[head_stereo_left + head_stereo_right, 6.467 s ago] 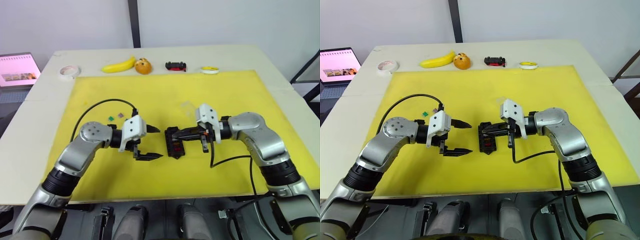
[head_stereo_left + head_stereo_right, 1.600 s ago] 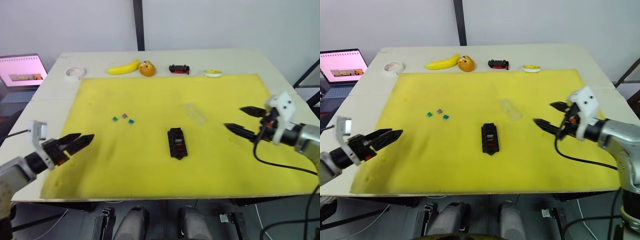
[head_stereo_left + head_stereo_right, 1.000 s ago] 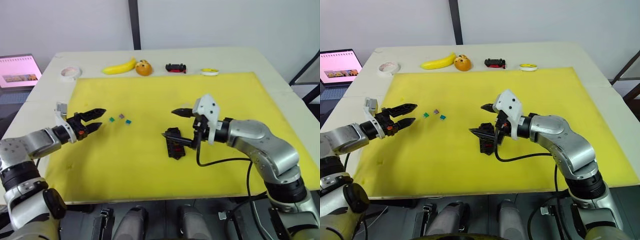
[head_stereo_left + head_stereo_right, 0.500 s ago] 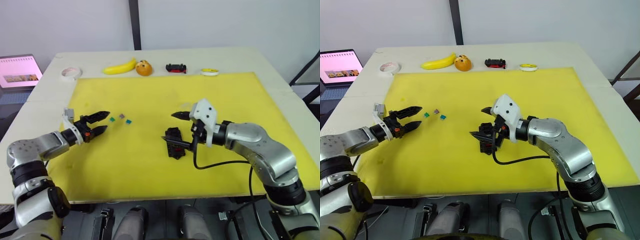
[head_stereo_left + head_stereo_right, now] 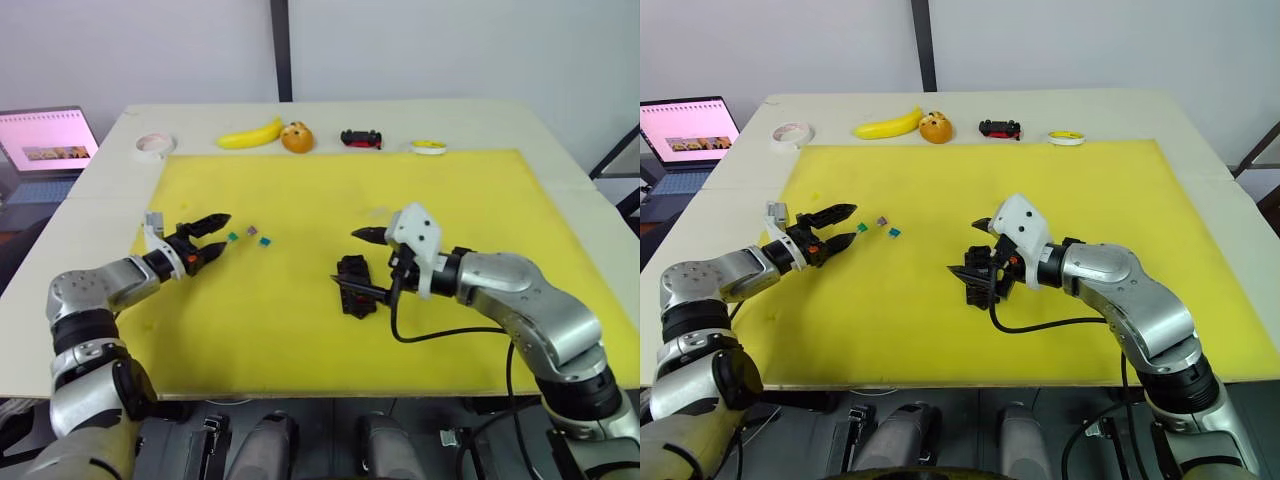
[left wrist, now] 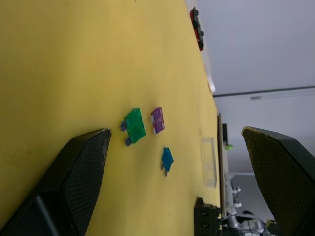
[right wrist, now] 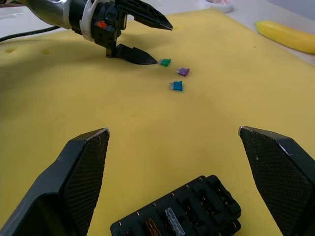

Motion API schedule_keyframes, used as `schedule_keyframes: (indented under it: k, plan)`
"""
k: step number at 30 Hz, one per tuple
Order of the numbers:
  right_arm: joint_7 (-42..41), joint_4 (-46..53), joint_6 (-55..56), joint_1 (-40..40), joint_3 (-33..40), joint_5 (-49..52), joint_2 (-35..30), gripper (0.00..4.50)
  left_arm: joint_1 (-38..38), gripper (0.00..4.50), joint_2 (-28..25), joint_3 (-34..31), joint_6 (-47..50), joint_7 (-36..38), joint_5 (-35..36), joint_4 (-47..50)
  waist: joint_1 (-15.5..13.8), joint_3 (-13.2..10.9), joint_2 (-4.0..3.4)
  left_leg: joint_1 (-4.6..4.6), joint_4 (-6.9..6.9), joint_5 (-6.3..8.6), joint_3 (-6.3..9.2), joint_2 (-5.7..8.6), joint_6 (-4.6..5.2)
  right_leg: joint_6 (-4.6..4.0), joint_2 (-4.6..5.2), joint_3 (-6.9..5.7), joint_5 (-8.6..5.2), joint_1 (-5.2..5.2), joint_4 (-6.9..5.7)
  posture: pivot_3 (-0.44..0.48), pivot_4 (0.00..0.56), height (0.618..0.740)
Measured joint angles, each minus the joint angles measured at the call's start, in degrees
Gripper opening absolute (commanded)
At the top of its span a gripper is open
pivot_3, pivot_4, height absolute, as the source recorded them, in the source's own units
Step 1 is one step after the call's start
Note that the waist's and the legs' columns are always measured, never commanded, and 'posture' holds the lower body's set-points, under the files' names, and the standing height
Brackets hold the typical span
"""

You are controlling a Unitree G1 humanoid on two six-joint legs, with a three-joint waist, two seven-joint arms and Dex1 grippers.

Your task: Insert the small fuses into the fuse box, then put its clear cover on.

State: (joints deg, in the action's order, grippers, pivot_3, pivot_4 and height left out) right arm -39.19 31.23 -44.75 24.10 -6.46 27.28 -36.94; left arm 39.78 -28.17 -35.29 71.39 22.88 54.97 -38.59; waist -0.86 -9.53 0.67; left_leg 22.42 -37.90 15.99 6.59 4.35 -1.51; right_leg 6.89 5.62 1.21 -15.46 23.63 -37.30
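Observation:
Three small fuses, green (image 5: pixel 232 237), purple (image 5: pixel 251 231) and teal (image 5: pixel 265 241), lie loose on the yellow mat. My left gripper (image 5: pixel 222 234) is open, its fingertips just left of the green fuse and not touching it. The black fuse box (image 5: pixel 353 285) lies mid-mat; in the right wrist view the fuse box (image 7: pixel 182 214) holds a grey and an orange fuse in its slots. My right gripper (image 5: pixel 344 258) is open, its fingers straddling the box's far end with nothing held. The clear cover (image 6: pixel 208 160) lies on the mat beyond the box.
Along the table's far edge stand a tape roll (image 5: pixel 152 145), a banana (image 5: pixel 248 134), an orange fruit (image 5: pixel 295 136), a black-and-red toy car (image 5: pixel 361 138) and a yellow tape roll (image 5: pixel 428 147). A laptop (image 5: pixel 45 140) sits far left. The yellow mat (image 5: pixel 300 330) covers most of the table.
My left gripper has slid left across the mat, up to the loose fuses. My right gripper has stayed by the fuse box. The left remains open, and the right has opened.

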Motion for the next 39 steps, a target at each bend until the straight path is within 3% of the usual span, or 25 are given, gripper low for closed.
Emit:
schedule_keyframes:
  k: [37,39]
  plan:
    - [0.64,0.20,-1.04,-1.61,3.33,0.08,-1.49,4.46,5.02,4.50,1.91,3.21,-3.76,8.84,-10.62,-5.73,-1.53,0.07,-0.12,-0.02,-0.03,0.02,0.09,0.08,0.04,0.01,0.04,-0.09,0.01,-0.19,0.13,0.000,0.150,0.740]
    - [0.62,0.20,-1.04,-1.62,3.33,0.08,-1.57,4.50,4.95,3.97,1.92,3.21,-3.98,8.92,-10.72,-5.71,-1.53,0.07,-0.12,-0.02,-0.03,0.02,0.09,0.08,0.04,0.01,0.04,-0.09,0.01,-0.19,0.13,0.000,0.150,0.740]
